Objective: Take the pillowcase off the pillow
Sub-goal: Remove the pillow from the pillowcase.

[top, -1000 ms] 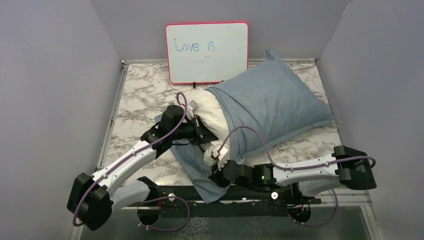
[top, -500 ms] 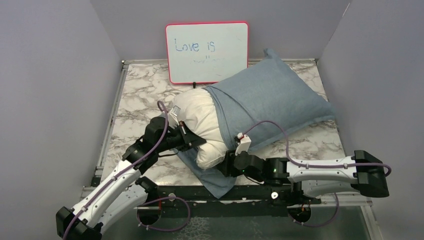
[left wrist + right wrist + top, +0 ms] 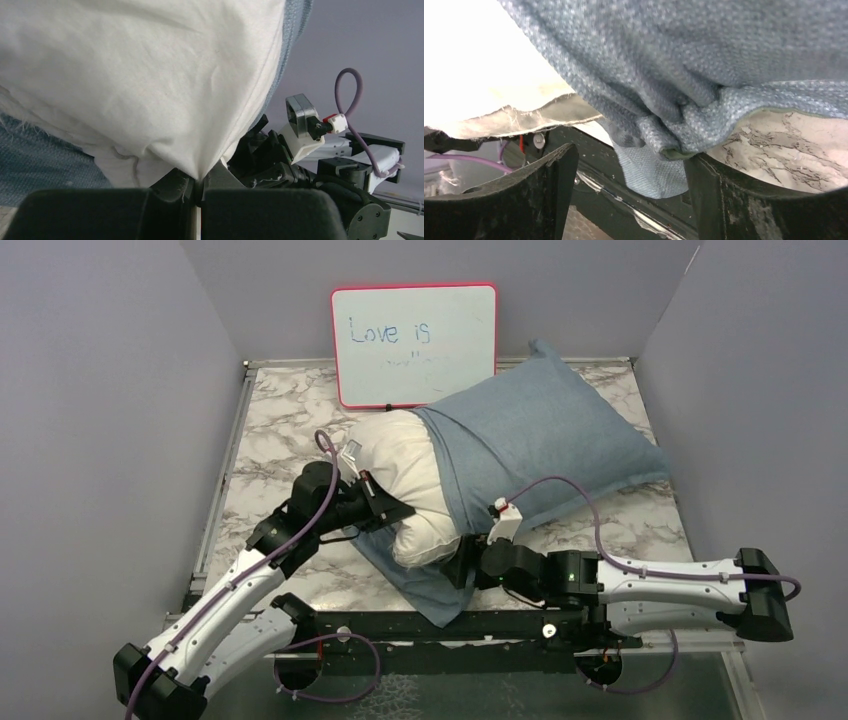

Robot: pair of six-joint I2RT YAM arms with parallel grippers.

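Top external view: pillow [image 3: 412,490] lay diagonally across the marble desk [image 3: 285,425]. Its near-left end was bare and white, and the rest sat inside the blue-grey pillowcase [image 3: 545,440], far corner up beside the whiteboard [image 3: 413,340]. A loose flap of pillowcase lay flat under the bare end, running toward the desk's near edge.

Left wrist view: left jaws were closed tight on a pinch of the pillow's white corner, the fabric coming to a point between them.

Right wrist view: right jaws stood apart. A bunched fold of the pillowcase hem hung between them, touching one of them, not clamped.

Handling, as judged:
- Pillow: light, plump, squashy. A corner pinch holds cover cloth only and the filling shifts, so that grip could slip under a hard pull.
- Pillowcase: thin, limp, coarse weave, not slippery. Likely to drag on the pillow's cover and bunch rather than slide.
- Best hold: the doubled hem at the open mouth, near side, where the fold is thick enough to fill the jaws.
- Pull: along the pillow's length toward the far-right corner, against the left anchor.

Only the lesser part of the pillow was out; most of the task remained.
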